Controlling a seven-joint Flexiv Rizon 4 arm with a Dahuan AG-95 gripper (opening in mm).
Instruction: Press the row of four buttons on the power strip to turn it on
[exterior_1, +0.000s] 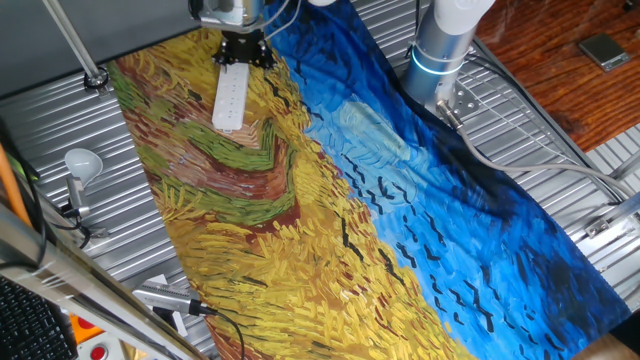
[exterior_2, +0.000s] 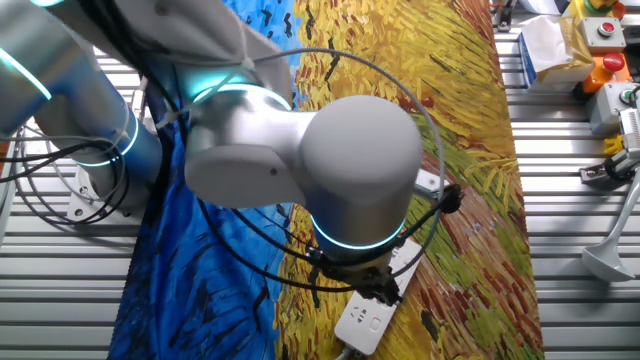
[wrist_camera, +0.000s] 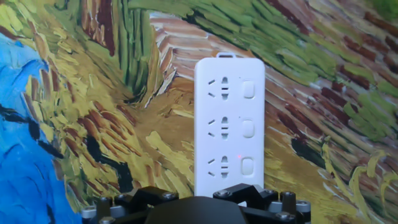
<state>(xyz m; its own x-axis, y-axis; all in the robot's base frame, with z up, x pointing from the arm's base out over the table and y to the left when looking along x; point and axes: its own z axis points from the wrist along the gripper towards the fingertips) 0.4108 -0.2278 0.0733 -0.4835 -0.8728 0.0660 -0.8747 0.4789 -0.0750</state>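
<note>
Three buttons (wrist_camera: 248, 129) show in the hand view, pale squares in a column down the right side of the strip (wrist_camera: 229, 124); the fourth is hidden under the black body of the gripper (wrist_camera: 199, 208) at the bottom edge. Each visible button sits beside a set of socket slots.

In one fixed view, a ladle (exterior_1: 82, 162) lies at the far left on the ribbed metal table (exterior_1: 60, 120), well apart from everything else. To its right the cloth (exterior_1: 330, 200), painted yellow and blue, covers the middle of the table. The strip (exterior_1: 231, 98) lies on the yellow part near the cloth's top edge, long axis running away from the gripper (exterior_1: 243, 52), which hangs over its far end. Further right, the arm's base (exterior_1: 440, 50) stands at the blue side.

In the other fixed view, the arm (exterior_2: 300, 165) fills the left and centre, and the strip (exterior_2: 372, 310) pokes out below the wrist at the bottom.

Whether the fingers are apart or together I cannot tell: no view shows the tips.
</note>
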